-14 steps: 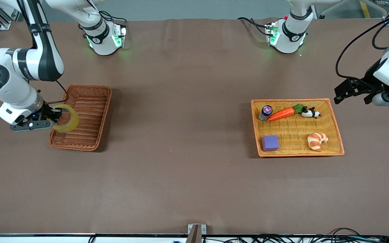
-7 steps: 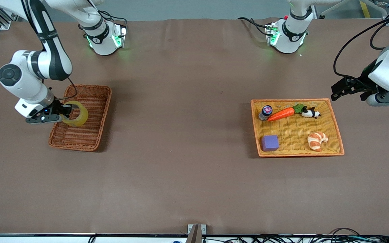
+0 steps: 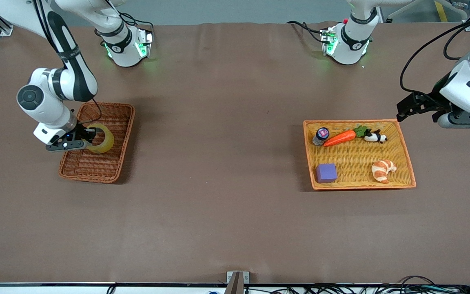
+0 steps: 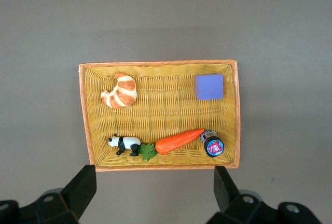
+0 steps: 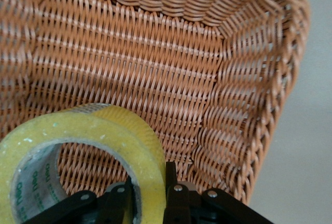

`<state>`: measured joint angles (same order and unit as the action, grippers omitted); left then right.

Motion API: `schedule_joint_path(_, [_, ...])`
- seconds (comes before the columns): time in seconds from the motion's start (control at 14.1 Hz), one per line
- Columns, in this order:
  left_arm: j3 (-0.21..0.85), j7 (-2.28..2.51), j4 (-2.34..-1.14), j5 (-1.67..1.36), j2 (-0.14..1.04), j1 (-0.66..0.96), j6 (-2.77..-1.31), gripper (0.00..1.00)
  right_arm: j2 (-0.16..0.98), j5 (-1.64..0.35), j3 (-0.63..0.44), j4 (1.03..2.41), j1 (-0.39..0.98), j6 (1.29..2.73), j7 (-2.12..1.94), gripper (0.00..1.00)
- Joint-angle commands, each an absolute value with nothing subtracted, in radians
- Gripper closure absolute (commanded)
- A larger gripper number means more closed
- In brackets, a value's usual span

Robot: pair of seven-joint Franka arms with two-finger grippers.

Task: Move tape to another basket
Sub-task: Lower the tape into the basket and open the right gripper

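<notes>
The yellowish tape roll (image 3: 103, 139) hangs over the dark reddish-brown wicker basket (image 3: 116, 110) at the right arm's end of the table. My right gripper (image 3: 90, 137) is shut on the roll's wall, one finger inside the hole and one outside. In the right wrist view the tape (image 5: 88, 141) sits low over the basket's ribbed bottom (image 5: 155, 63), pinched by my right gripper (image 5: 149, 198). My left gripper (image 3: 407, 109) is open and empty, up above the table beside the orange-yellow basket (image 3: 406, 153). In the left wrist view it (image 4: 155, 190) is open above that basket (image 4: 158, 64).
The orange-yellow basket holds a purple cube (image 3: 326, 172), a croissant (image 3: 383, 170), a carrot (image 3: 343, 136), a toy panda (image 3: 375, 136) and a small jar (image 3: 321, 135). The arm bases stand along the table's edge farthest from the front camera.
My right gripper has carried the tape down and farther in over the reddish-brown basket. My left gripper has stayed at about the same height beside the orange-yellow basket.
</notes>
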<state>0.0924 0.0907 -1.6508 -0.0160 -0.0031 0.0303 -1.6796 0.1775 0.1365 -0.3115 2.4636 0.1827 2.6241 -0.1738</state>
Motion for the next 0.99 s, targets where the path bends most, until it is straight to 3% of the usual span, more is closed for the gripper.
schedule_joint_path(0.0, [0.1,0.091,-1.624,-0.003,0.008,0.029,-1.657,0.0,0.178,0.103,-0.31,2.476,0.199,2.637,-0.192,0.83])
schedule_joint_path(0.21, [0.1,0.091,-1.625,-0.002,0.021,0.031,-1.661,0.0,0.199,0.103,-0.308,2.474,0.206,2.637,-0.19,0.64])
schedule_joint_path(0.36, [0.1,0.087,-1.623,-0.003,0.023,0.026,-1.664,0.0,0.199,0.103,-0.305,2.468,0.206,2.632,-0.184,0.0])
schedule_joint_path(0.64, [0.1,0.087,-1.621,-0.002,0.032,0.025,-1.678,0.0,0.114,0.019,-0.267,2.392,0.175,2.532,-0.176,0.0])
schedule_joint_path(0.92, [0.097,0.087,-1.621,0.002,0.043,0.022,-1.713,0.0,0.08,0.006,-0.229,2.105,0.129,2.233,-0.124,0.0])
